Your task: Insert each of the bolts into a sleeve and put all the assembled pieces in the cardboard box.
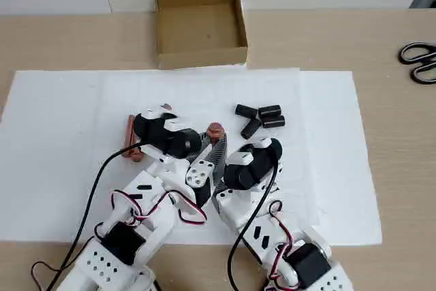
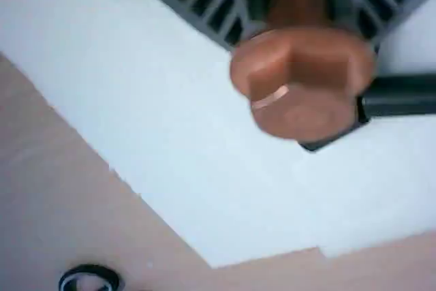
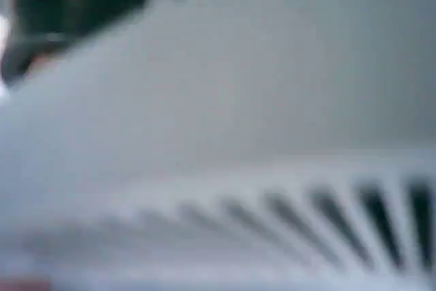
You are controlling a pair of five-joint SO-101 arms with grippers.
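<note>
My left gripper is shut on a copper bolt. In the left wrist view the bolt's hex head faces the camera between the ribbed dark jaws. Several black sleeves lie in a loose pile on the white paper, just beyond and to the right of the held bolt. One sleeve shows right beside the bolt head. My right gripper sits low over the paper, just short of the sleeve pile. More copper bolts lie at the left, partly hidden behind the left arm. The open cardboard box stands at the far edge of the paper.
Black-handled scissors lie on the bare wood at the far right. The white paper sheet covers most of the table in front of the arms. Black cables trail from both arms near the front edge.
</note>
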